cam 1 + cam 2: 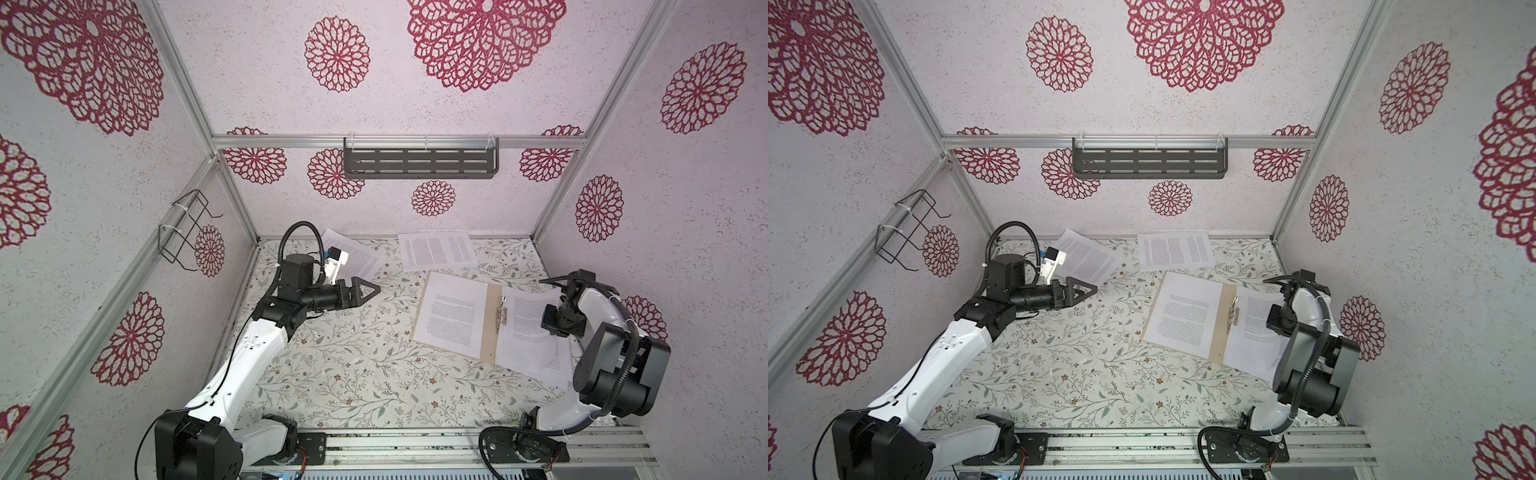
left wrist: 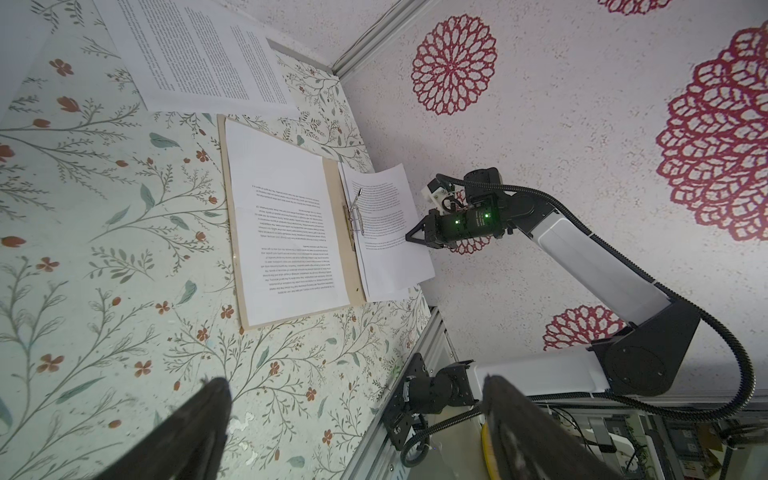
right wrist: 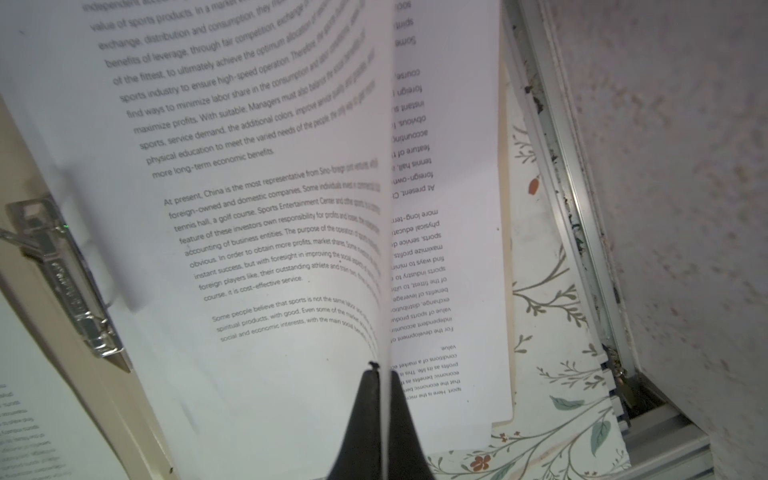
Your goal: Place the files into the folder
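While pinching one sheet [image 3: 249, 208] by its lifted edge with right gripper [image 3: 380, 368], holds it curled above right half of open folder [image 1: 490, 340], at table [image 1: 353, 365] right side. Holds left gripper [image 1: 374, 288] wide apart, empty. Two other files [image 1: 436, 249] near back wall.

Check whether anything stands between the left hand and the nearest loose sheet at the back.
Nothing visible does. The open left hand hovers right beside that sheet, with nothing lying on it or between them; the folder lies farther right.
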Controlling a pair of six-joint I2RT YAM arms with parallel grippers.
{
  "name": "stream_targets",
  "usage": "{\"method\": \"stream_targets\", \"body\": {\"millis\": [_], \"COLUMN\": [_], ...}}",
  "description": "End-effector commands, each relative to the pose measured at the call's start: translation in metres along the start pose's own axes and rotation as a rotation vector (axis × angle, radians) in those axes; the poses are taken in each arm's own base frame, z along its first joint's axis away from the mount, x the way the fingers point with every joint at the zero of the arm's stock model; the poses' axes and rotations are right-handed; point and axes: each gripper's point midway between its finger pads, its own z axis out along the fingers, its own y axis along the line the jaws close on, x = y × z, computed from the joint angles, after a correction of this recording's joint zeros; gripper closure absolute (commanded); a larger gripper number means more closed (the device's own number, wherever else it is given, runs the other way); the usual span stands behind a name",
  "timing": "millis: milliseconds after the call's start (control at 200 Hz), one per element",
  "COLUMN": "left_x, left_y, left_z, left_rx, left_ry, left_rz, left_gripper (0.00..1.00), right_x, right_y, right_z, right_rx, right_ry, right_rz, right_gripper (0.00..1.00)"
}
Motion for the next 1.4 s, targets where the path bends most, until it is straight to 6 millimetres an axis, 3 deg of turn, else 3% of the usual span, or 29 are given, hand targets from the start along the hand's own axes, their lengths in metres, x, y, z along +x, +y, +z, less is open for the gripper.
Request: {"method": "stream_targets", "body": {"millis": [0, 625, 1396], "left_x": [0.001, 0.001, 0.002], "left_y": [-0.003, -0.001, 0.005], "left_z": [0.003, 0.005, 0.008], "left_rx": [0.024, 0.022, 0.011], "left_ry": [0.005, 0.009, 0.017], "left_rz": [0.020, 0.017, 0.005], "left_gripper": [0.03, 0.03, 0.03], "right_x": [0.004, 0.016, 0.001], "right_y": [0.004, 0.012, 0.011], "right_z": [0.002, 0.012, 0.014], "right_rx": [-0.012, -0.023, 0.022], "right_ry": [0.011, 0.036, 0.018], "right_rz": [-0.019, -0.038, -0.063], "right_gripper": [1.00, 1.00, 1.00]}}
